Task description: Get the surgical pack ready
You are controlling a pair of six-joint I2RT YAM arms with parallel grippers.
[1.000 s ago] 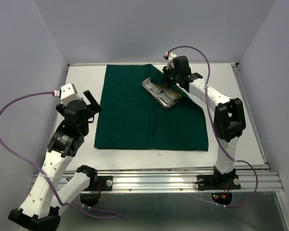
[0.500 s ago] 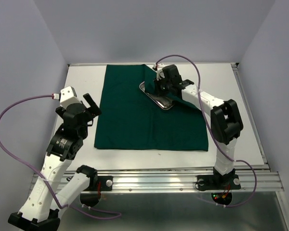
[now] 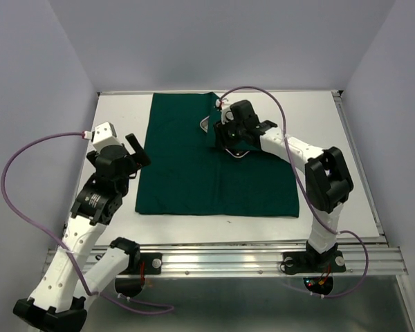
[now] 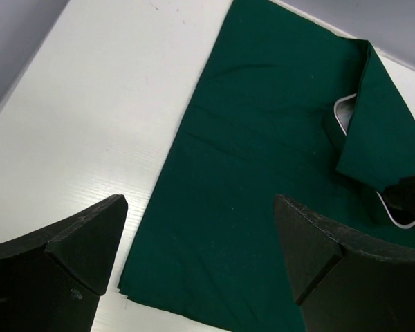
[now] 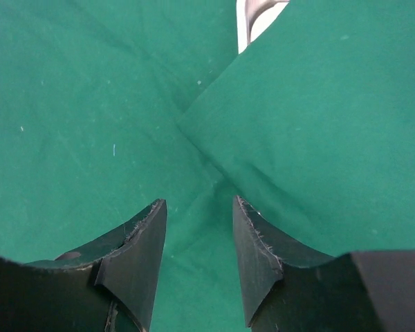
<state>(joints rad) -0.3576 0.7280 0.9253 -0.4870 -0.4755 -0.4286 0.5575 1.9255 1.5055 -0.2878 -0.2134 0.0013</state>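
Lavender walls enclose a white table [image 3: 117, 111] on which the surgical pack's dark green drape [image 3: 187, 173] lies spread flat, its near edge running parallel to the arms' rail. The drape's far right corner [image 5: 318, 138] is folded over toward the middle and lies across the steel tray [image 4: 342, 111]. Only slivers of the tray's rim show past the cloth, and whatever the tray holds is hidden. The right gripper [image 5: 197, 214] hangs low above the point of that folded corner. Its two fingers are parted, with only the drape's flat surface showing in the gap and no cloth pinched between them. The left gripper [image 4: 200, 214] hovers off the drape's left edge, over the border of bare table and cloth, with its fingers spread wide and holding nothing. It is well apart from the tray.
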